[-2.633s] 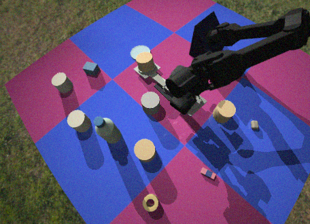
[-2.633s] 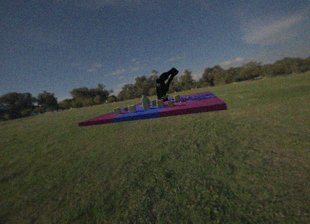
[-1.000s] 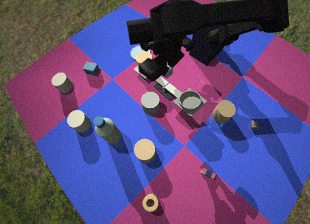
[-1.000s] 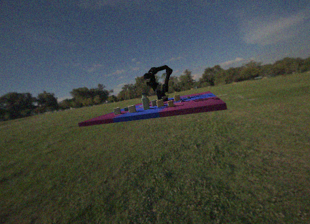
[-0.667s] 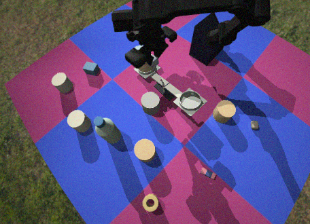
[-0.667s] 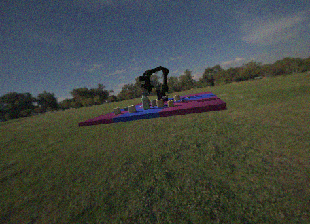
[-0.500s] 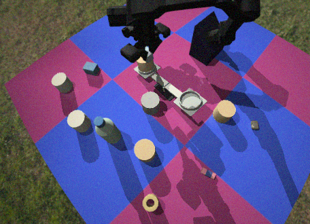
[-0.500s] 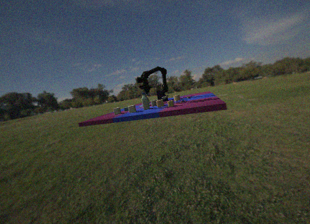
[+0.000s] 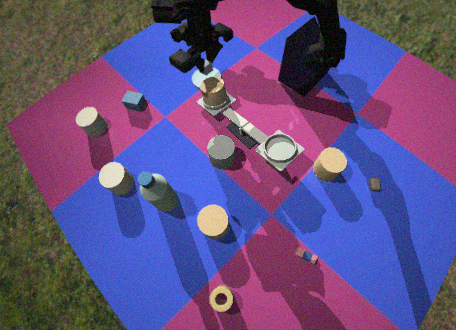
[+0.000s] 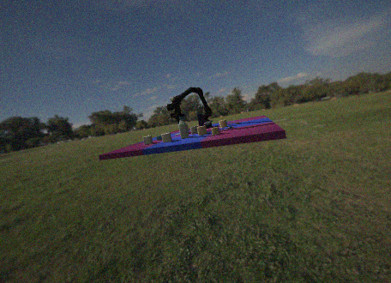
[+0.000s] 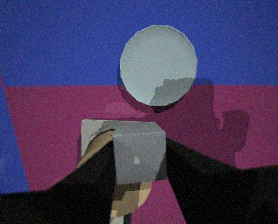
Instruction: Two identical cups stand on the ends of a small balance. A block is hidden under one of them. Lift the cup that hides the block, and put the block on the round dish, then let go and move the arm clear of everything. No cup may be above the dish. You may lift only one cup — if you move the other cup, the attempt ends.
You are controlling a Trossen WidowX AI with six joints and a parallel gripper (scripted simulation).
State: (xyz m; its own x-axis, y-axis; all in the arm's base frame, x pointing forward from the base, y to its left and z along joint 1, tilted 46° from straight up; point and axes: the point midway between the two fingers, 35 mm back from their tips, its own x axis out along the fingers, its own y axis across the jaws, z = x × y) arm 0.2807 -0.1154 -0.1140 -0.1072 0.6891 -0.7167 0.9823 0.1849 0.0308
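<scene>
Now, block [image 9: 206, 67] [image 11: 140, 156]: up in the air near the dish | gripper [image 9: 205, 63] [image 10: 176, 117] [image 11: 137, 144]: we've got it clenched on that block | dish [image 9: 198, 79] [image 11: 158, 65]: on the mat [image 9: 190, 136] [image 10: 171, 147] [image 11: 60, 45], no cup above it | balance [image 9: 254, 132] [image 11: 90, 126]: we see one cup [image 9: 214, 95] [image 11: 131, 200] on the pan nearer the dish

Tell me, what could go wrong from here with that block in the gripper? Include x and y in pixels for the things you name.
The gripper [image 9: 205, 62] [image 10: 177, 117] [image 11: 137, 144] holds the grey block [image 9: 206, 68] [image 11: 140, 157] close to the tan cup [image 9: 214, 95] [image 11: 131, 201] on the balance; a low or sideways move might nudge that cup and end the attempt.

In the wrist view, the block isn't lined up with the round dish [image 9: 198, 78] [image 11: 157, 57], so letting go early could drop it outside.
</scene>
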